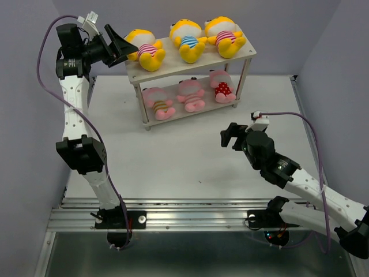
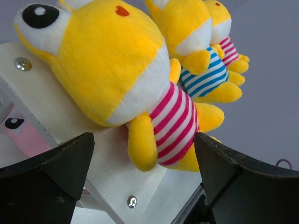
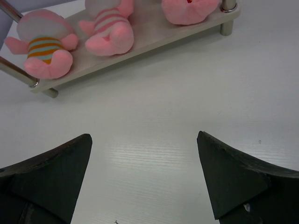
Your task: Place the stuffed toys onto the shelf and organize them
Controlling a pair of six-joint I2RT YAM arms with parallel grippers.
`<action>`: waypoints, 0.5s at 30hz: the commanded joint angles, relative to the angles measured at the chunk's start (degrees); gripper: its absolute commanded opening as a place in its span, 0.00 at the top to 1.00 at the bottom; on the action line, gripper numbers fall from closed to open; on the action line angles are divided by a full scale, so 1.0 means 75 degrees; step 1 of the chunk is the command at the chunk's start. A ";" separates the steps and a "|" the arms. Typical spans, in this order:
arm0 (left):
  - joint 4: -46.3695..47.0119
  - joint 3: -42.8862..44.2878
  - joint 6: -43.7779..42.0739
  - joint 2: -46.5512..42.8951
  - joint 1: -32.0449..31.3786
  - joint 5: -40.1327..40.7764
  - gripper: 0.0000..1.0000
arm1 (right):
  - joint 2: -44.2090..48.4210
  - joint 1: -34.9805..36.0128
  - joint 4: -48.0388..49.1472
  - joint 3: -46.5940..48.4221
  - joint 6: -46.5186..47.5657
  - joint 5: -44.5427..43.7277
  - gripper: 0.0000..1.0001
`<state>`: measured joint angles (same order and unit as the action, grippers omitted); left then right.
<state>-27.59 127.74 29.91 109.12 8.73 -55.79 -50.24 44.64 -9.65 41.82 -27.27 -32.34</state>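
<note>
Lavender walls close in the white table [image 1: 190, 167] at the far side, left and right. Its near edge meets a ribbed metal rail [image 1: 190, 212] where both arm bases sit. The shelf [image 1: 184, 68] stands at the far middle, with open tabletop in front of it and to its right.

Upper board: left yellow toy [image 1: 147, 49] in pink-and-white stripes, middle yellow toy [image 1: 187, 40] in blue-and-white, right yellow toy [image 1: 226, 36] in pink-and-white. All three lie side by side.

Lower board: left pink toy [image 1: 158, 101] in orange-and-teal stripes, middle pink toy [image 1: 191, 95] in pink stripes, right pink toy [image 1: 222, 86] in red polka dots.

The boards are flat, matte and off-white, on thin round metal legs with corner screws [image 2: 132, 201]. The toys are short-pile plush with round heads.

The left gripper [image 1: 124, 45] is raised at the shelf's upper left corner. Its jaws are spread wide, and the black wedge-shaped fingers [image 2: 56, 172] flank the left yellow toy without clamping it.

The right gripper [image 1: 230, 137] hovers over bare table, apart from the shelf's front. Its jaws are also spread and empty.
</note>
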 commanded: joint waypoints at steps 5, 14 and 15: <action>-0.0199 0.0522 -0.0344 -0.1260 0.0207 0.0641 0.01 | 0.0358 -0.0034 0.0349 0.0248 -0.0021 -0.0188 0.00; -0.0658 -0.1698 -0.0335 -0.3787 0.0242 0.4467 0.01 | 0.0710 -0.0034 -0.0340 0.0353 -0.0383 -0.1218 0.00; -0.0158 -0.2423 -0.0193 -0.4801 0.0230 0.5541 0.01 | 0.0722 -0.0034 -0.0458 0.0400 -0.0512 -0.1359 0.00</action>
<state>-32.73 120.25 27.20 88.49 10.24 -35.31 -45.80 44.64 -10.81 41.89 -28.60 -36.88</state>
